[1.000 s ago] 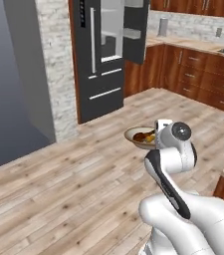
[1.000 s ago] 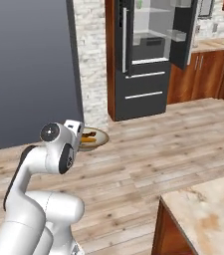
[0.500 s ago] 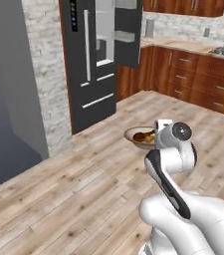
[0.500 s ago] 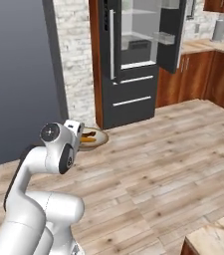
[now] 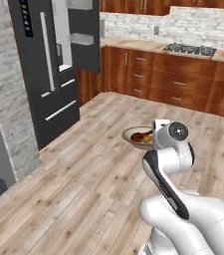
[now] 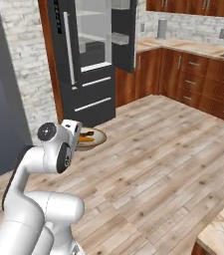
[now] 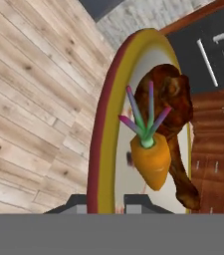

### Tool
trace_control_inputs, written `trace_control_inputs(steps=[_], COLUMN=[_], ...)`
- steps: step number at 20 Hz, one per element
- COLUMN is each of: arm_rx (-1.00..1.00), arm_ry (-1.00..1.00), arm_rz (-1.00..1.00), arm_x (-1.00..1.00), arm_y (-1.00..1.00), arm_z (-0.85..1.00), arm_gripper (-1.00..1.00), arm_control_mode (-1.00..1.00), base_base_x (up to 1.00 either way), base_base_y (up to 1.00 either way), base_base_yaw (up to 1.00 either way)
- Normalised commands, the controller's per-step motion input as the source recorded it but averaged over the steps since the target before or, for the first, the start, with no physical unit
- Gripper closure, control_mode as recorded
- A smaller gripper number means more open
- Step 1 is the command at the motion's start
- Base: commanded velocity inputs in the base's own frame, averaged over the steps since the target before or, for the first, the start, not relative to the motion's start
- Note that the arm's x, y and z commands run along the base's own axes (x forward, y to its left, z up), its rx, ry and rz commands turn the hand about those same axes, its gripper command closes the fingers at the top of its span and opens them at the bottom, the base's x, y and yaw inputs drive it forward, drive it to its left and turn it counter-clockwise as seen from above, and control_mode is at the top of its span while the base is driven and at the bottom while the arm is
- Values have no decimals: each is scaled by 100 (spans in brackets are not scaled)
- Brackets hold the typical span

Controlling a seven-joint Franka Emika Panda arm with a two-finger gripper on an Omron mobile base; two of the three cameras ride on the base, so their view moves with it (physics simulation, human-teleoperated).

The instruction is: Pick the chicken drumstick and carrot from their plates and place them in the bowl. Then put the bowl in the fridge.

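Observation:
The tan-rimmed bowl (image 7: 105,124) is held edge-on, my gripper (image 7: 106,201) shut on its near rim. Inside it lie the orange carrot (image 7: 151,160) with its green top and the dark reddish-brown chicken drumstick (image 7: 172,107) beside it. From the base, the bowl (image 5: 135,135) (image 6: 94,138) hangs in front of the white hand, above the wooden floor. The dark fridge (image 5: 48,74) (image 6: 85,60) stands ahead to the left, one upper door swung open on pale shelves. The plates are out of view.
Brown cabinets with a pale counter and a cooktop (image 5: 189,49) run along the back right. A stone-clad wall column (image 5: 8,104) stands left of the fridge. A counter corner (image 6: 222,230) juts in at the near right. Wooden floor lies between me and the fridge.
The whole picture has shifted: the base has moved, so the fridge slides left in both views and looks nearer. The bowl stays held in the same place before the arm.

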Motion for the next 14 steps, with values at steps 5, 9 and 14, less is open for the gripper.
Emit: trace_control_inputs(steps=[5,9,14], arm_rx=[0,0,0], arm_ry=[0,0,0], arm_rz=[0,0,0], arm_x=[0,0,0], arm_y=[0,0,0], arm_z=[0,0,0], arm_gripper=[100,100,100], arm_control_mode=[100,100,100], base_base_x=[86,94,94], base_base_y=[17,12,10], base_base_yaw=[-22,-5,-1])
